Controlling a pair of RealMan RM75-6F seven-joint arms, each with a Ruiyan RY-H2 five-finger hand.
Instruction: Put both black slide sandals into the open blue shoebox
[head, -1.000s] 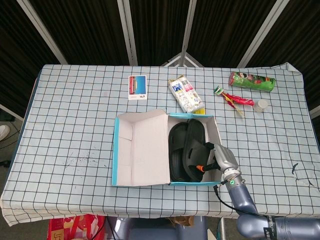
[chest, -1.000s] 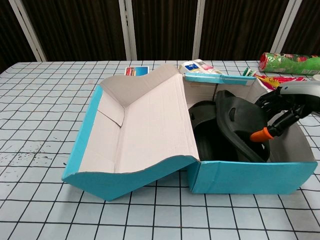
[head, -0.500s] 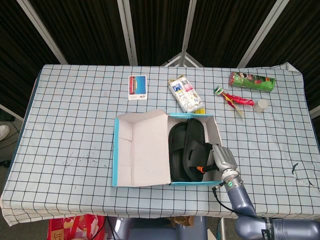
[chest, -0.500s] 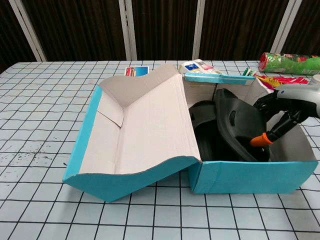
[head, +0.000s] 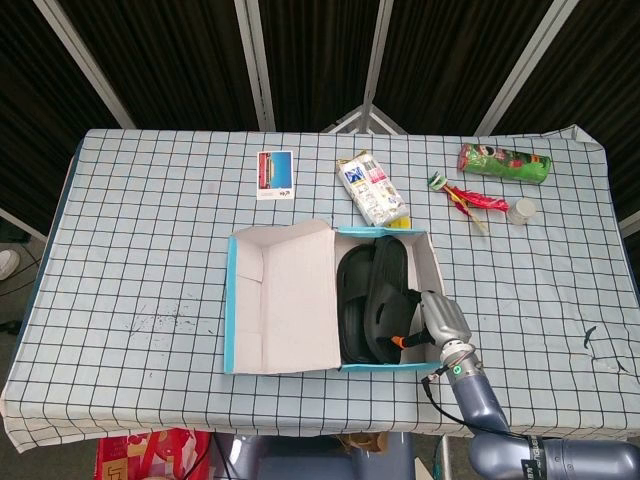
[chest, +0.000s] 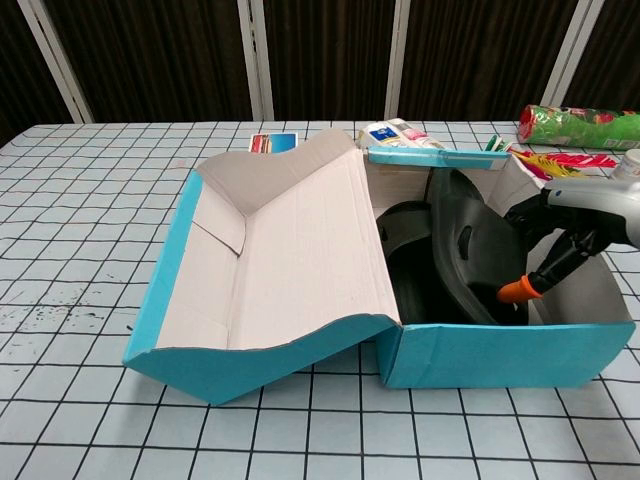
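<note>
Dark curtained panels with pale struts close off the back of the scene, and in front of them a table (head: 140, 230) under a white cloth gridded in black lines fills both views. Near the table's middle sits the blue shoebox (head: 330, 368), its lid (head: 285, 295) folded open toward 9 o'clock.

Both black sandals are already inside the box. The first sandal (head: 352, 300) lies flat along the floor of the box, its long axis running 12 to 6 o'clock. The second sandal (head: 385, 300) stands tilted on edge against it on the 3 o'clock side, leaning rather than lying flat; in the chest view this sandal (chest: 470, 250) rises above the box wall.

The right hand (head: 430, 320) reaches over the box's 3 o'clock wall near the 5 o'clock corner, its fingers against the tilted sandal's outer face. An orange fingertip (chest: 520, 291) shows low beside the sole. Whether the fingers grip the sandal or only press on it cannot be told from either view. The left hand is not in view.

The relation that matters: the tilted sandal lies at 9 o'clock of the right hand, just beside it and touching, with its long axis parallel to the box's length. My judgement is that the task is nearly done, and what remains is to tip this sandal down toward 9 o'clock so it settles below the rim.

Beyond the box, toward 12 o'clock, lie a card (head: 275, 174), a snack packet (head: 372, 189), a green canister (head: 504, 162) and a red wrapper (head: 470, 198).
</note>
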